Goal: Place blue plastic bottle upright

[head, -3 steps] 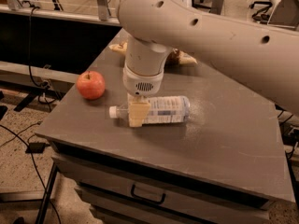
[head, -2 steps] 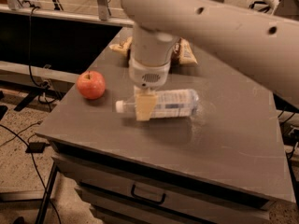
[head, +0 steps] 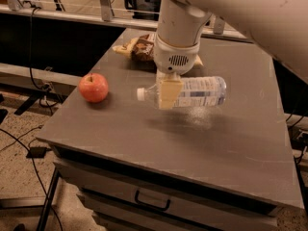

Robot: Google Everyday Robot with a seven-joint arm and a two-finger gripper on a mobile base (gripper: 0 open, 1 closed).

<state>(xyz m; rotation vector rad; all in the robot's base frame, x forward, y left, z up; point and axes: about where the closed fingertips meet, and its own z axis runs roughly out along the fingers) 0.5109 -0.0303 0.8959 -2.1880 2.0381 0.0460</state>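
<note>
The blue plastic bottle (head: 197,91) is a clear bottle with a white cap pointing left and a pale blue-and-white label. It lies horizontal in the air above the grey table (head: 192,143), with its shadow on the tabletop below. My gripper (head: 168,94) hangs down from the white arm and is shut on the bottle near its neck. One tan finger (head: 168,93) covers the front of the bottle.
A red apple (head: 93,87) sits on the table's left side. A snack bag (head: 139,48) lies at the back, partly behind the arm. The table has a drawer with a handle (head: 152,200) at the front. Cables lie on the floor at left.
The gripper has lifted the bottle off the tabletop, still horizontal, and carried it slightly right. The apple and snack bag have not moved.
</note>
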